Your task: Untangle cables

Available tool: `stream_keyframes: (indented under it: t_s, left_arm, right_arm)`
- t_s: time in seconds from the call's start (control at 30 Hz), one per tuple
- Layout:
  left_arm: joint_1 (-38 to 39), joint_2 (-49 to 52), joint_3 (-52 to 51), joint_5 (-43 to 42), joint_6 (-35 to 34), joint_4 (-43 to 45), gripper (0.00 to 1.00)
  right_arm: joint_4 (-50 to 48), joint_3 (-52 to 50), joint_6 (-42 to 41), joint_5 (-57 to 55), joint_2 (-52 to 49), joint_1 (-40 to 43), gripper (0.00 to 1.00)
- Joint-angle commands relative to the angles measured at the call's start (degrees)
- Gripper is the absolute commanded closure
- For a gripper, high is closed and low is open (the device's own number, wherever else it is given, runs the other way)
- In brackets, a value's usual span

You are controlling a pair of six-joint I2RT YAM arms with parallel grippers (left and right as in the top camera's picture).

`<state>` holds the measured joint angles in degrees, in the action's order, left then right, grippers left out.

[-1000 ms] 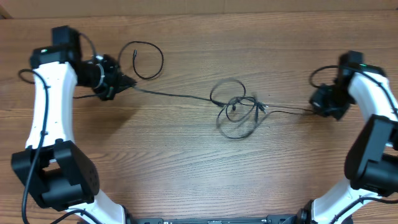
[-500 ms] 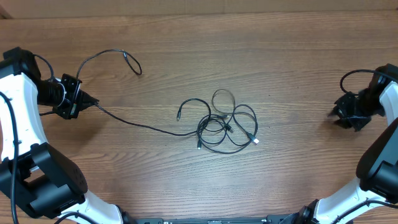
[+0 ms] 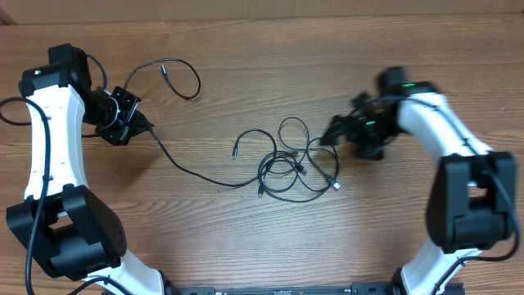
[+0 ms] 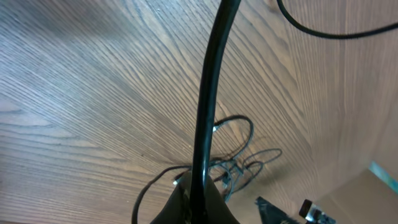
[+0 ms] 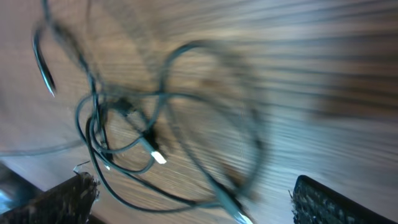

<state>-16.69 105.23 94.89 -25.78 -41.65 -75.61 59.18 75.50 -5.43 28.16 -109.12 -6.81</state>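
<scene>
One left claw, one right claw, one wooden table, one tangle of cables.

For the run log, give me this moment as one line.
left pincer: shut on cable strand | right pincer: open, beside tangle | tangle: not yet undone

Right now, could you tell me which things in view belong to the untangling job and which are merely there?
Belonging to the job:
cables, knotted mid-table
left gripper, shut on one long strand
right gripper, open beside the knot

Merely there:
wooden table
thicker wire of the left arm
</scene>
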Motion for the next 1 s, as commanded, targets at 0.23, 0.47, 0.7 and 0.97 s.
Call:
stream_keyframes:
  t_s: [0.23, 0.47, 0.7, 0.97]
  left_arm:
    - [0.3, -0.5, 0.2, 4.1, -0.3, -0.4, 0.96]
    - [0.3, -0.5, 0.2, 4.8, 0.6, -1.1, 0.96]
    - [0.0, -1.0, 5.8, 3.3, 16.1, -4.4, 0.96]
    - [-0.2, -1.2, 30.1, 10.1, 23.2, -12.2, 0.96]
  right_arm:
    - [-9.2, -3.1, 1.2, -22.5, 1.7, -23.2, 0.11]
    - [-14.6, -4.0, -1.4, -27.5, 1.6, -29.9, 0.83]
    - [-12.6, -5.7, -9.8, -35.8, 1.6, -24.9, 0.96]
    - [-6.4, -5.7, -9.5, -41.3, 1.6, -4.8, 0.96]
